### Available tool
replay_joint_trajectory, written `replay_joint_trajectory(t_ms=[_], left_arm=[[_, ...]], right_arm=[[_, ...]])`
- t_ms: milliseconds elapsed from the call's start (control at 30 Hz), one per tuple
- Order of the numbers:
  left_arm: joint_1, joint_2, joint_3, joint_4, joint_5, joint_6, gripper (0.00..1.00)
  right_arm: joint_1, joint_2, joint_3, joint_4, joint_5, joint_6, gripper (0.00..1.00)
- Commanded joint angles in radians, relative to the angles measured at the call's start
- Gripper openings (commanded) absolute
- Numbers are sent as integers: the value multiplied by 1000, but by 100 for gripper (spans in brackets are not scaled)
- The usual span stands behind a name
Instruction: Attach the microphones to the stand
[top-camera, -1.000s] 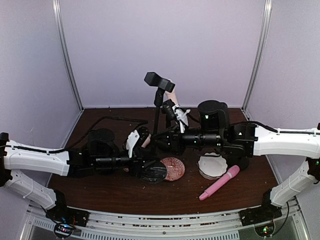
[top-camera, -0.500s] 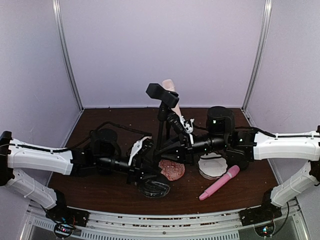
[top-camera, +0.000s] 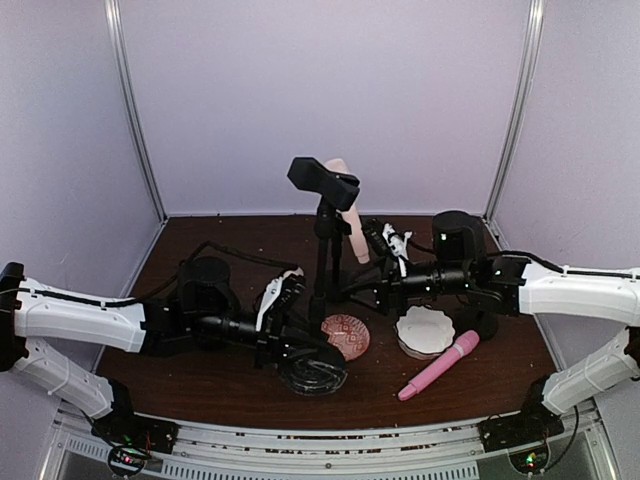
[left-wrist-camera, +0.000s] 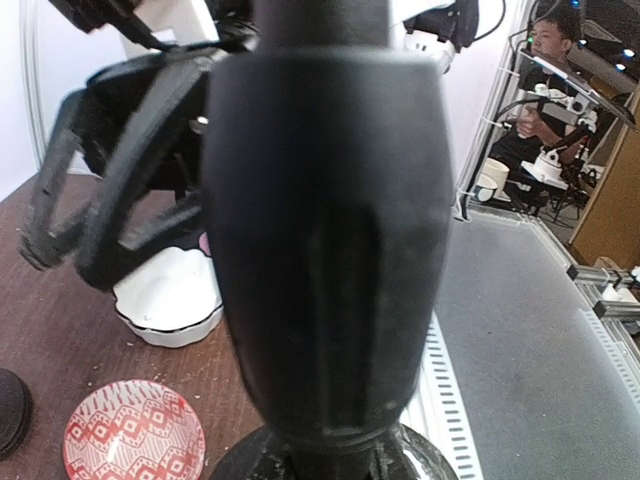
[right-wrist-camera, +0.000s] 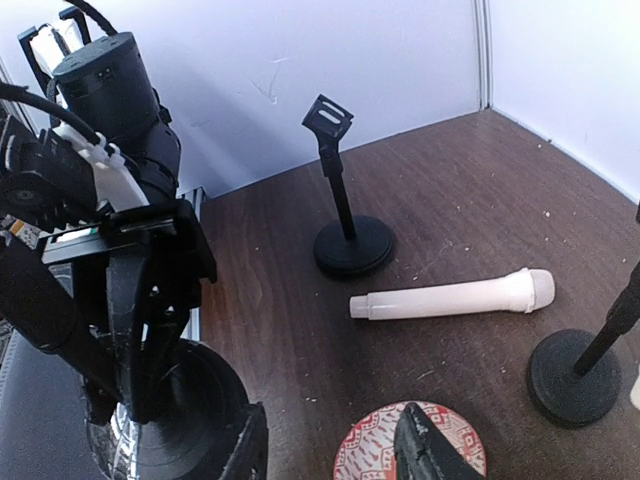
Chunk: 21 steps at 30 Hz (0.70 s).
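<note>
left end effector (top-camera: 298, 338) clenched on black microphone stand (top-camera: 322, 250); pale peach microphone (top-camera: 346, 205) seated in clip. right end effector (top-camera: 385, 243) empty, spread cannot be told. bright pink plastic microphone (top-camera: 440, 364) laid on brown tabletop (top-camera: 180, 375) near-right of it, axis near-left to far-right; right arm nearer.

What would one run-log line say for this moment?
left gripper: shut on stand | right gripper: open, holding nothing | cream microphone: in stand clip | pink microphone: on table
</note>
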<state>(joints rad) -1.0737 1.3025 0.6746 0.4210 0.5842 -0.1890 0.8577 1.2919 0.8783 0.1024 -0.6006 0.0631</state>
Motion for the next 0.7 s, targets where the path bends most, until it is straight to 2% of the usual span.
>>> replay_joint_trajectory(t_ms=[0, 167, 367, 567, 667], left_arm=[[3, -19, 28, 111, -79, 11, 0], [3, -1, 37, 81, -163, -14, 0], [3, 26, 42, 62, -177, -34, 0], [3, 60, 51, 73, -159, -51, 0], [3, 73, 59, 75, -153, -63, 0]], right_arm=[[19, -39, -23, 18, -6, 39, 46], [43, -109, -26, 51, -14, 89, 50], [51, -186, 4, 122, 43, 176, 60], [51, -150, 76, 160, 148, 221, 63], [51, -108, 102, 190, 141, 241, 64]])
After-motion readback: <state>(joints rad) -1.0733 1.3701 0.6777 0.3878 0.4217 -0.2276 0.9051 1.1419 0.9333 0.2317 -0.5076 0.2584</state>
